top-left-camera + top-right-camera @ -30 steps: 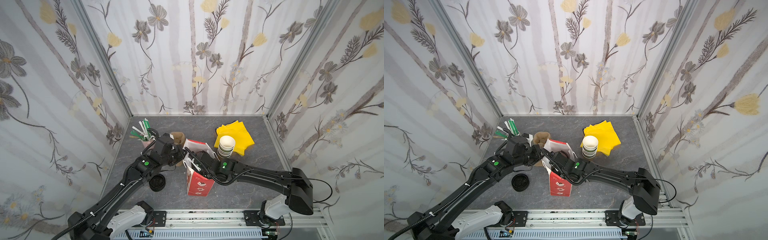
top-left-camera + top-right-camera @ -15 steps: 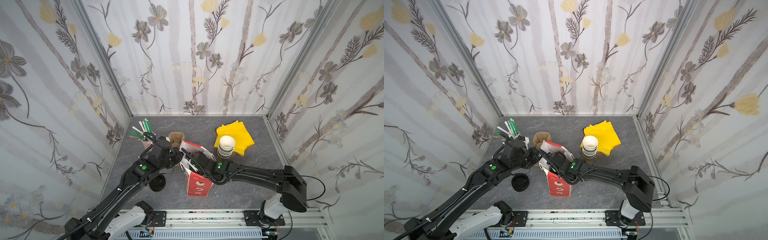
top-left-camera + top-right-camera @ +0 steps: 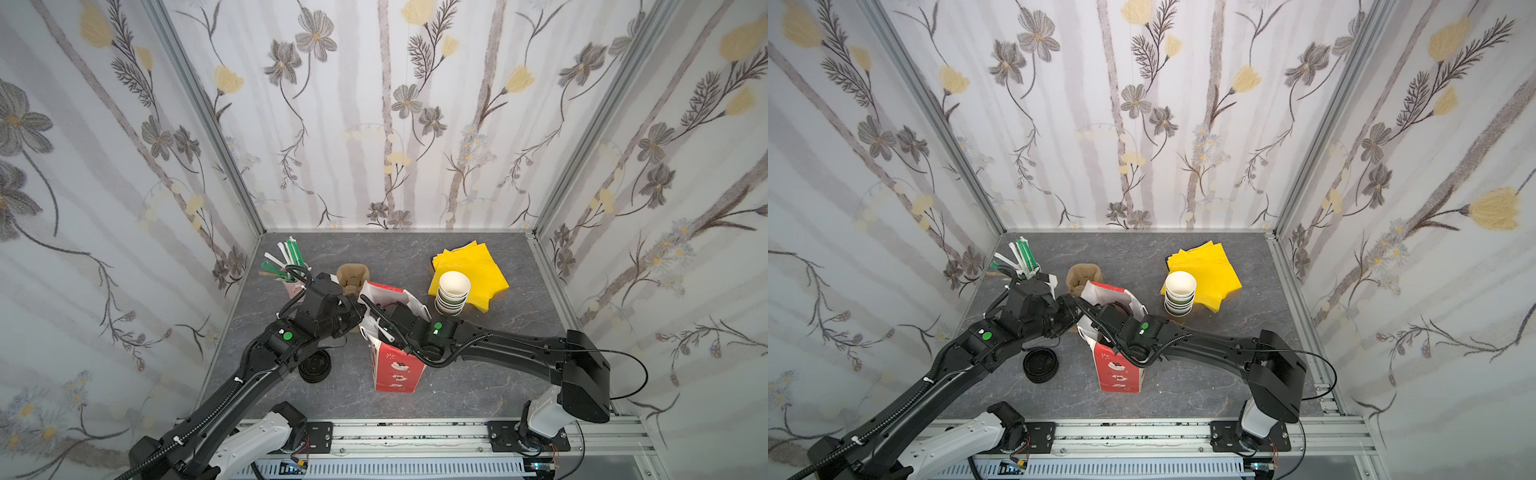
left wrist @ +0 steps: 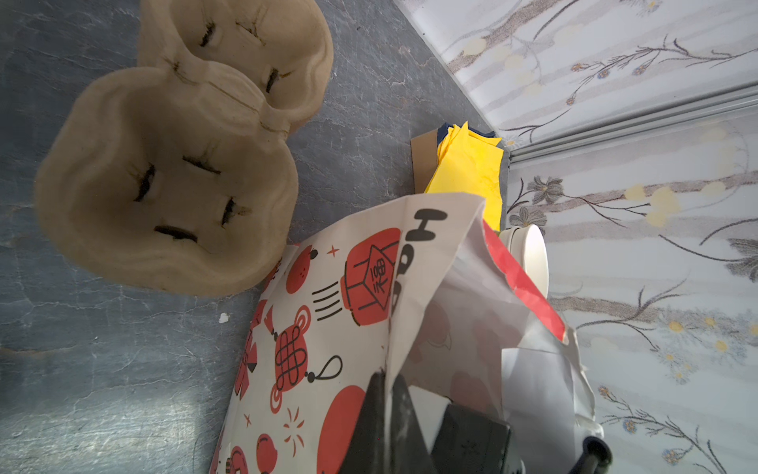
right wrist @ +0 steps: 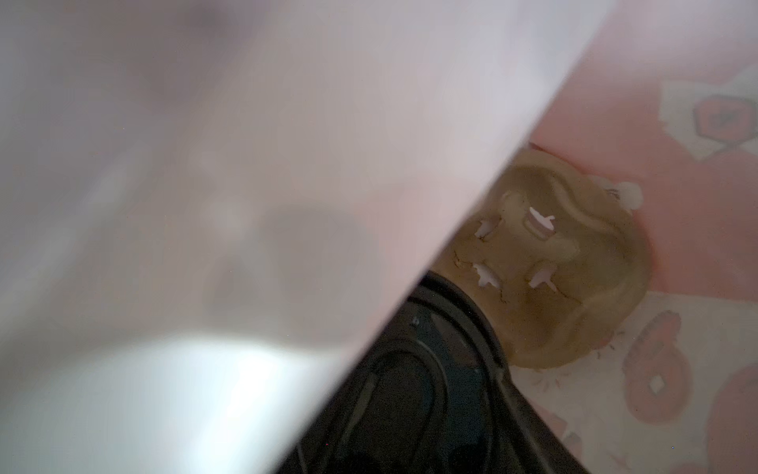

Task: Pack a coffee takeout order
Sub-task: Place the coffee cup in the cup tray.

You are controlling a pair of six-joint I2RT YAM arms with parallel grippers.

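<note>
Our left gripper [image 4: 385,396] is closed flat on the white-lined rim of the red paper bag [image 4: 328,328], pinching one wall. The bag stands upright on the grey table [image 3: 478,395], its mouth wide open. Our right gripper [image 3: 397,322] reaches down inside it; whether its fingers hold anything we cannot tell. Deep inside are the pulp carrier [image 5: 553,279] and a black lid [image 5: 410,390]. We judge the bag light, thin and easy to tear, so it is best held at the rim near a fold. The carrier is stiffer and best taken at its middle bridge.
</note>
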